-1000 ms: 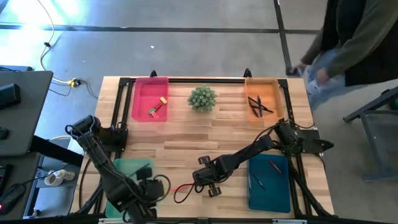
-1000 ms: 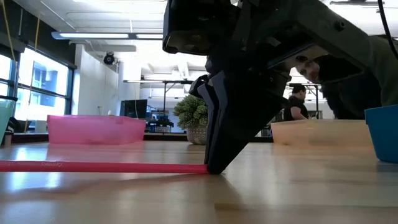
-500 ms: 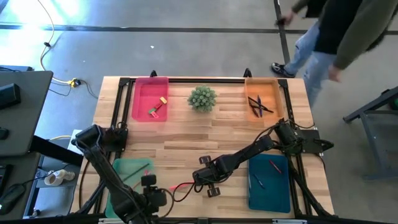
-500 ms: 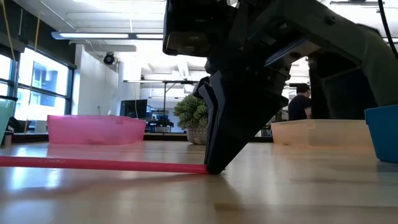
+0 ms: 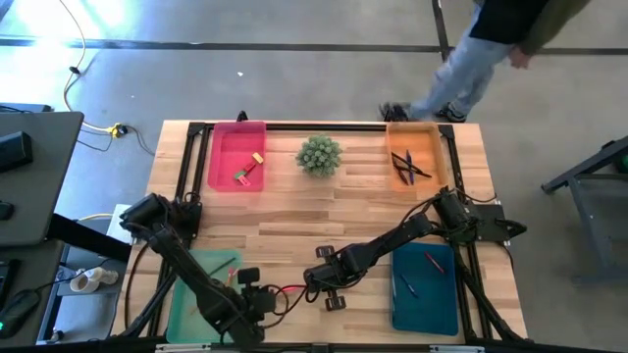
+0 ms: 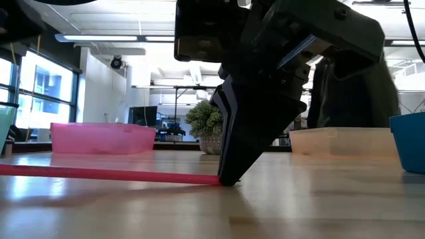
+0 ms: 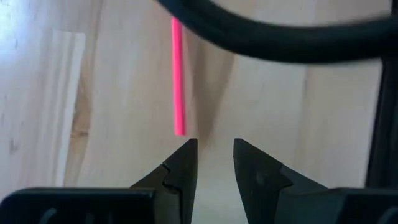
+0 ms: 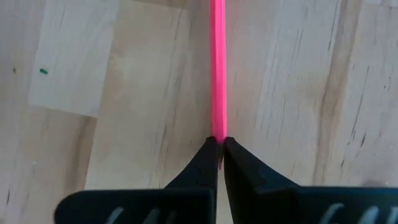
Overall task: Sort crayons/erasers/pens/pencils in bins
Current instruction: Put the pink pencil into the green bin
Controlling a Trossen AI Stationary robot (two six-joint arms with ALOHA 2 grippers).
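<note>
Wooden table [image 5: 324,221] held four bins: pink [image 5: 236,157] and orange [image 5: 416,155] along the far side, green [image 5: 201,282] and blue [image 5: 425,284] near the front, with a small plant [image 5: 319,154] between the far pair. Over the bare wood between the green and blue bins was the pink pencil [image 8: 217,68], tilted with its free end slightly raised, its long axis running across the table from one arm toward the other.

Right gripper [image 8: 219,149] was down at the table with its fingers pinched together on one end of the pencil. Left gripper [image 7: 211,158] hung low at the opposite end, fingers apart with a narrow gap. In its wrist view the pencil's free tip lay just ahead of the fingertips and slightly off to one side of the gap, not between them, and pointing almost straight away from them.

A handover or a joint lift would probably turn on that offset: the left gripper needed a small sideways shift before the tip could enter the gap.
</note>
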